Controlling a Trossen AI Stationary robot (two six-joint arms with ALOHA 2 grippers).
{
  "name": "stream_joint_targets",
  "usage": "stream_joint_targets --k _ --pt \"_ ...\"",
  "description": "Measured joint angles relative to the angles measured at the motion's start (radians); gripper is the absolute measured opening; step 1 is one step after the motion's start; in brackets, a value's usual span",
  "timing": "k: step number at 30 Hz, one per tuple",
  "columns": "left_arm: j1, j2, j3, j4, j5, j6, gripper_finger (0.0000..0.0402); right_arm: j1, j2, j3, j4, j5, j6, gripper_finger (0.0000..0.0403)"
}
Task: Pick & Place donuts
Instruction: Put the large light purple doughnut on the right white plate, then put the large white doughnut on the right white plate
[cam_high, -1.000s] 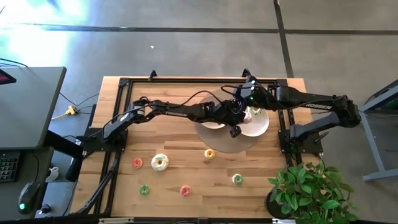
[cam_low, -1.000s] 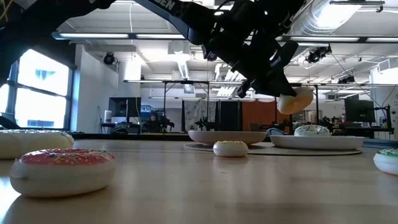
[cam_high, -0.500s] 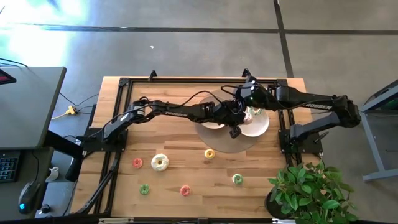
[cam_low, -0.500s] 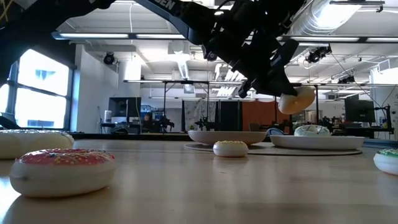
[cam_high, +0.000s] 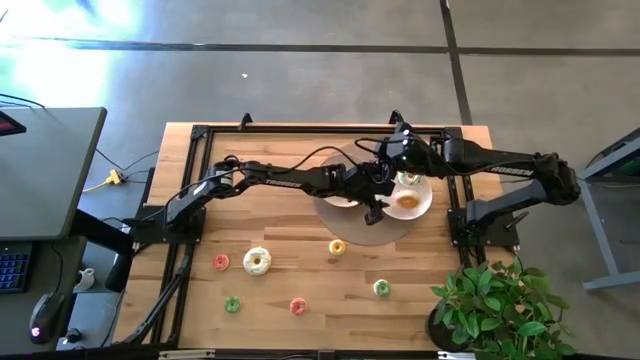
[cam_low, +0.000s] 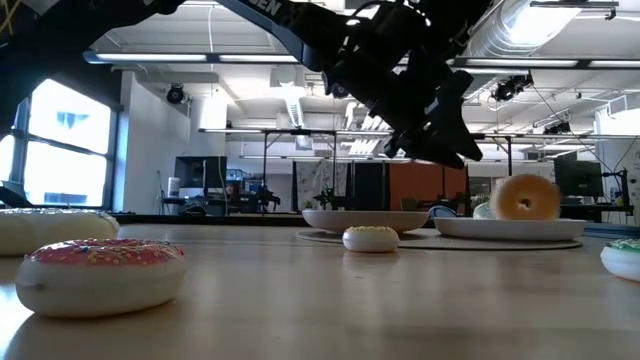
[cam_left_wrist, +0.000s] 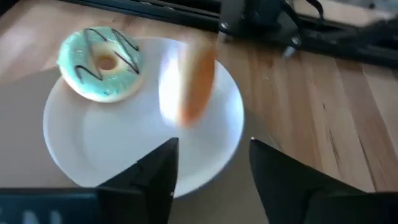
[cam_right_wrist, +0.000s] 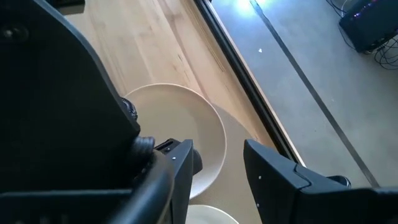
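My left gripper is open and empty above the white plate; it also shows in the high view and the low view. An orange-iced donut stands on its edge on that plate and shows blurred; in the low view it is upright. A teal-iced donut lies flat on the same plate. My right gripper is open and empty over the beige plate, beside the left arm. Several more donuts lie on the table, among them a yellow one and a white one.
Both plates rest on a round grey mat at the far right of the table. Small donuts lie along the near side: red, green, red, green. A potted plant stands at the near right corner.
My left gripper has let go of the orange-iced donut, which it held clear above the white plate. The donut has fallen onto the plate and stands there on its edge. Both arms have stayed about where they were.
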Motion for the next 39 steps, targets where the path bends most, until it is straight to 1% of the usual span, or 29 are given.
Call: stream_joint_targets --k 3,6,9,11,15,18,20,22,25,26,27,29,32,34,36,39 --pt "0.001 0.000 0.000 -0.006 -0.002 0.023 0.0216 0.000 0.000 0.000 0.001 0.000 0.000 0.0140" --pt "0.001 -0.001 0.000 -0.033 -0.003 0.022 0.0222 0.000 0.000 -0.001 0.000 0.000 -0.001 0.0140" --pt "0.000 -0.004 0.002 -0.124 -0.003 0.039 0.0218 0.000 0.001 -0.003 -0.009 -0.003 -0.004 0.0140" --pt "0.012 -0.021 0.002 -0.222 -0.010 0.064 0.0215 0.000 0.002 -0.003 -0.018 -0.001 -0.004 0.0140" --pt "0.051 -0.107 -0.001 -0.401 -0.027 0.021 0.0214 -0.001 0.000 0.000 -0.018 0.004 0.008 0.0140" --pt "0.071 -0.220 -0.003 -0.513 -0.055 -0.003 0.0214 0.000 0.000 0.000 -0.013 0.001 0.007 0.0140" --pt "0.067 -0.284 0.002 -0.514 -0.084 -0.005 0.0214 0.000 0.000 0.001 -0.005 0.000 0.007 0.0140" --pt "0.055 -0.344 -0.002 -0.571 -0.093 -0.005 0.0214 0.000 0.000 0.001 0.003 0.000 0.007 0.0140" --pt "0.034 -0.405 0.000 -0.562 -0.109 -0.004 0.0214 0.000 0.000 0.000 0.006 -0.002 0.004 0.0140" --pt "0.028 -0.435 -0.001 -0.593 -0.115 -0.004 0.0214 0.000 0.000 0.000 0.018 -0.002 0.004 0.0140" --pt "0.020 -0.465 -0.003 -0.618 -0.130 -0.004 0.0214 0.000 0.000 0.001 0.030 -0.001 0.004 0.0140" --pt "0.001 -0.510 0.003 -0.614 -0.163 -0.004 0.0214 0.000 0.000 0.001 0.041 0.000 0.004 0.0140" --pt "-0.031 -0.578 -0.002 -0.712 -0.223 -0.015 0.0214 0.000 0.000 0.001 0.062 0.001 0.002 0.0140" --pt "-0.056 -0.607 0.000 -0.738 -0.269 -0.034 0.0214 0.000 0.000 0.001 0.066 0.001 0.001 0.0140" --pt "-0.085 -0.644 -0.001 -0.810 -0.325 -0.066 0.0214 0.000 0.000 0.001 0.074 0.001 0.001 0.0140" --pt "-0.142 -0.698 0.001 -0.897 -0.442 -0.136 0.0214 0.000 0.000 0.000 0.086 0.001 0.001 0.0140"
